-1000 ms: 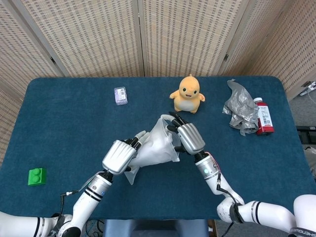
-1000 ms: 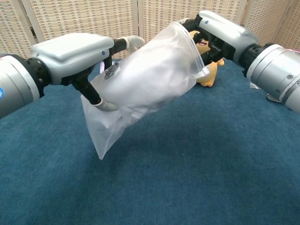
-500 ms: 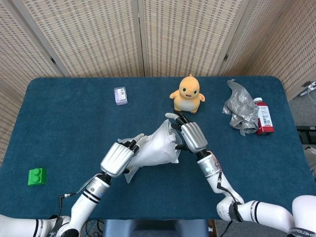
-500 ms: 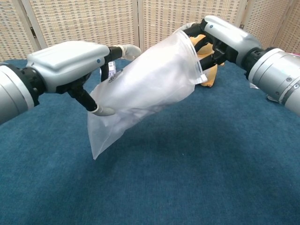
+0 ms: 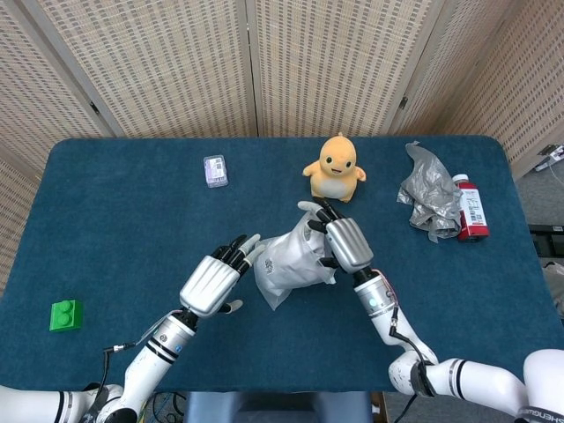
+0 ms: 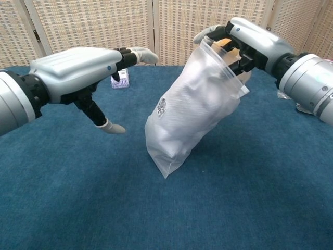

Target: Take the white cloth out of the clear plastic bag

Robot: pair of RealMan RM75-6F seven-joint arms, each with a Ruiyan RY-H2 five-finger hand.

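So, quick rundown:

What changed: the left hand [image 6: 78,65] has let go of the clear plastic bag [image 6: 195,117]. Half a second ago it was gripping the bag's lower end; now its fingers are spread with nothing in them, sitting just beside the bag at its 9 o'clock.

What that means: the bag hangs from one hand only, so nothing pins the bottom (my guess is the left needs to re-grab before a pull works). The white cloth [image 6: 190,112] isn't out yet; it's a pale lump inside.

Right hand [image 6: 244,41]: clamped on the bag's open mouth edge, holding it off the table [image 5: 115,220].

Where the bag is: roughly table centre in the head view, at about 6 o'clock from the yellow duck toy [image 5: 335,166].

Which way it points: it swung from lying slanted between both hands to hanging steeply. In the chest view the long axis runs from the mouth at 1 o'clock down to the sealed corner at 7 o'clock, that corner at or just above the cloth surface.
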